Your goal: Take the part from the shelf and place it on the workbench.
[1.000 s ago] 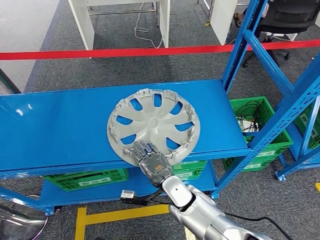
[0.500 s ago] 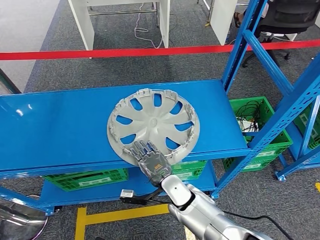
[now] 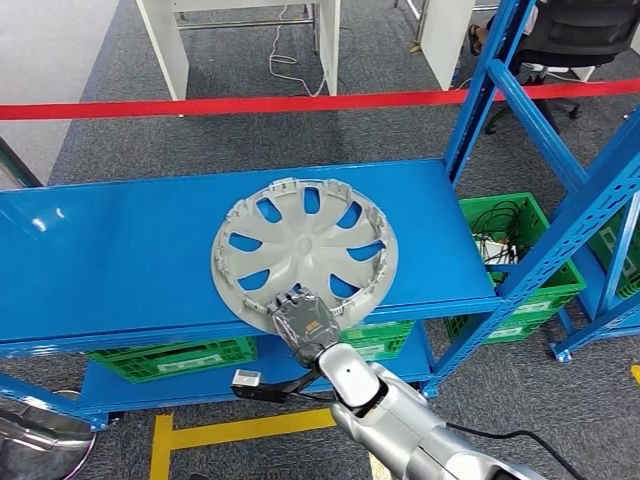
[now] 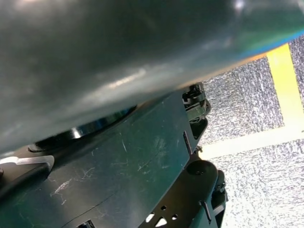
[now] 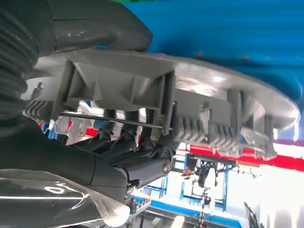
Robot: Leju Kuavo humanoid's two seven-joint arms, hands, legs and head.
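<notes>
The right robot hand (image 3: pixel 304 325) is closed on the near rim of the part (image 3: pixel 304 248), a grey wheel cover, with the thumb on one face of the rim and the fingers on the other. The cover lies toward the right half of the blue shelf (image 3: pixel 113 250), its near rim overhanging the front edge where the hand has it. So the grasp looks made, but the lift, the carry and the setting-down on the workbench are all left to do.

The head view gives the layout: the cover's spokes face up, green crates (image 3: pixel 173 355) sit on the lower level, and a red tape line (image 3: pixel 226 104) runs across the floor beyond. The right wrist view adds what that cannot: the thick thumb (image 5: pixel 104 28) pressed on one side of the rim and the dark fingers (image 5: pixel 129 142) curled against the ribbed clips on the other, so the clamp is real. Whether the left robot hand is apart or together I cannot tell.
</notes>
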